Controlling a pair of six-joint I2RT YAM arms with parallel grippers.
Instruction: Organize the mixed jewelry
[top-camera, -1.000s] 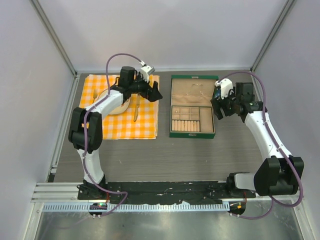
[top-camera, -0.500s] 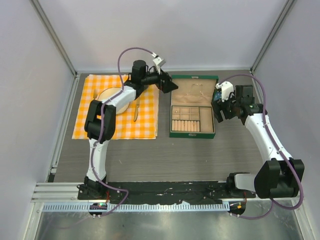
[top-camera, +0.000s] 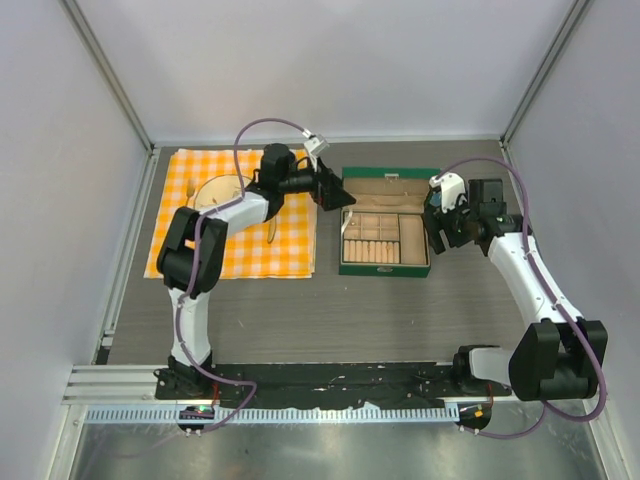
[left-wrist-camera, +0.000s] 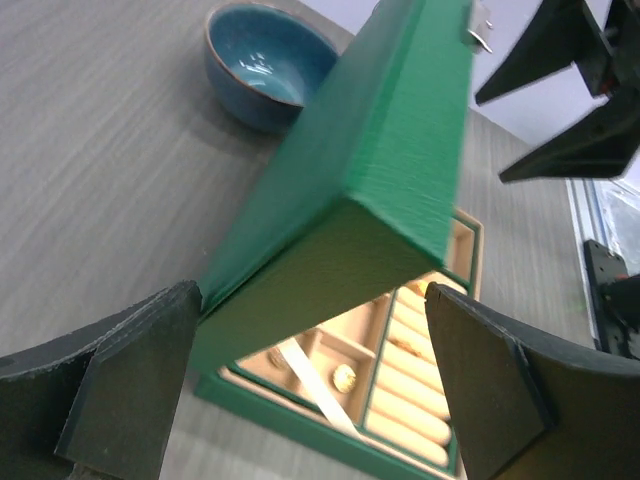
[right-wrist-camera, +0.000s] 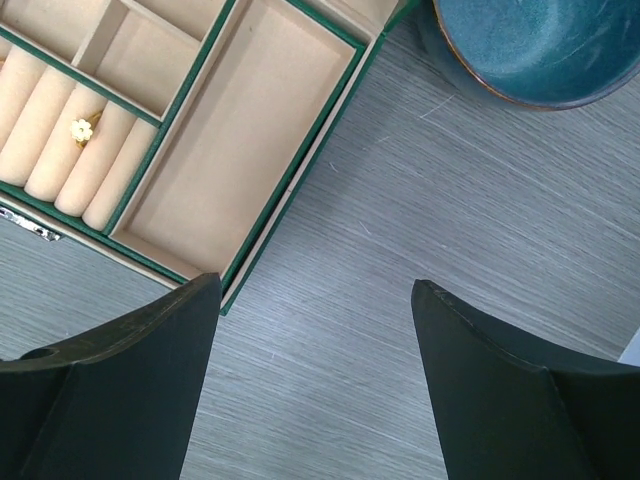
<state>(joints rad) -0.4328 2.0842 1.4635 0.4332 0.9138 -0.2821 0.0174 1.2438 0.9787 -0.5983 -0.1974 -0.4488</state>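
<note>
Grey table (right-wrist-camera: 400, 250) between green box (right-wrist-camera: 305, 160) edge and blue bowl (right-wrist-camera: 540, 40), right pincer (right-wrist-camera: 315, 285) above.

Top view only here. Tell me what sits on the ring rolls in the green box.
Observer: The right wrist view shows one gold ring with a pale flower top, lying between two rolls.
Operator: Report the long compartment beside them.
Observer: That compartment is empty, showing only bare tan lining.
Operator: Say what the right arm hides.
Observer: A blue bowl stands on the table, just off the box's corner.
</note>
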